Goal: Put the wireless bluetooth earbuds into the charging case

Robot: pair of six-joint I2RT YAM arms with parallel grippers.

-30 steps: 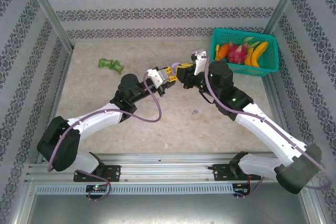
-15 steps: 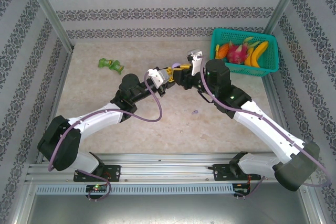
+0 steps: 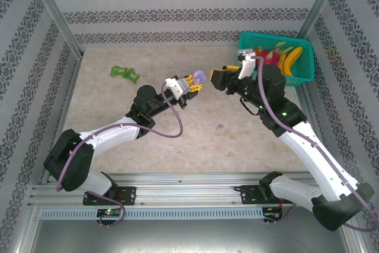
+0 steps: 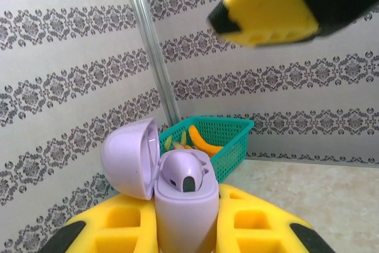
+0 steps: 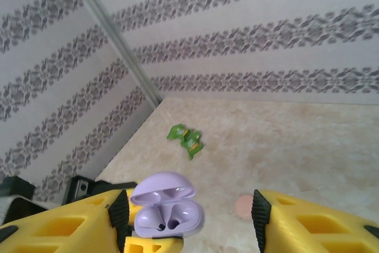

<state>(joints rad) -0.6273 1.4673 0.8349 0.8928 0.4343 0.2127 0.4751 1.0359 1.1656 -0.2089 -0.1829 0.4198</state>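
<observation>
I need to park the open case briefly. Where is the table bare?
Bare: the far table strip between green packet and teal basket; the near middle between the arms, bar one small lilac bit. Crowded: the basket corner.

Plastic nearly everywhere, bit of bare metal round the edges

The charging case (image 4: 177, 197) is smooth lilac plastic with a soft sheen, glossier inside the lid. Both the left pincer (image 4: 183, 205) and the right pincer (image 5: 189, 205) have matt yellow plastic fingers with moulded pockets. The left arm (image 3: 106, 134) and right arm (image 3: 314, 158) wear shiny white shells over matt black joints. The worktop (image 3: 118, 105) looks like matt, mottled beige stone. The basket (image 3: 299, 78) is teal plastic mesh, the frame post (image 3: 56, 13) dull silvery metal, and the green wrapper (image 3: 125, 73) crinkly and shiny.
</observation>
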